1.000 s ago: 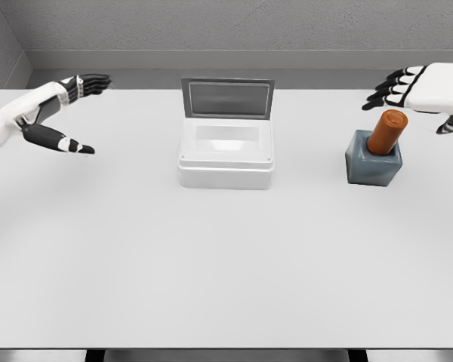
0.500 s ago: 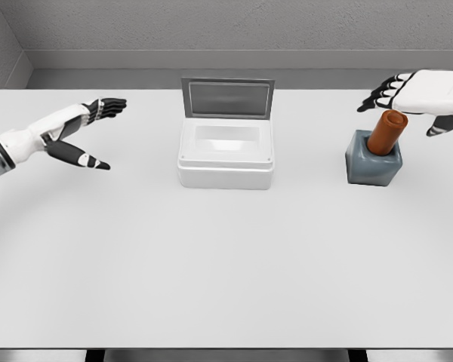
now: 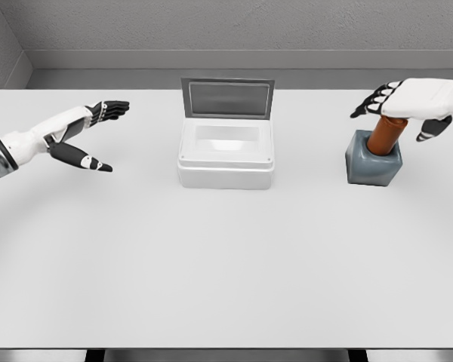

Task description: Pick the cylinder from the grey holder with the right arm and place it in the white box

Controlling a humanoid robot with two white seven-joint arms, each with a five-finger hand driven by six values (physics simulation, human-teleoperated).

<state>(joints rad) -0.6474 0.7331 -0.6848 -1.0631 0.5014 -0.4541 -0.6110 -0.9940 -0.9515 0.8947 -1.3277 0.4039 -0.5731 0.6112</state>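
At the right of the frame we see the orange-brown cylinder (image 3: 383, 136) standing tilted in the grey square holder (image 3: 373, 163) – the right robot hand (image 3: 408, 104) sits over its top, fingers spread, gripping nothing. The left robot hand (image 3: 75, 136) hovers open at the left, and the open white plastic box (image 3: 226, 159) stands at centre.

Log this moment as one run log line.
phase: reach | right hand: open, over orange-brown cylinder, no grasp | cylinder: in grey block holder | white lidded box: open | left hand: open, idle

Orange-brown cylinder (image 3: 383, 136) tilted in grey holder (image 3: 373, 164); open-lidded white box (image 3: 226, 156) well left
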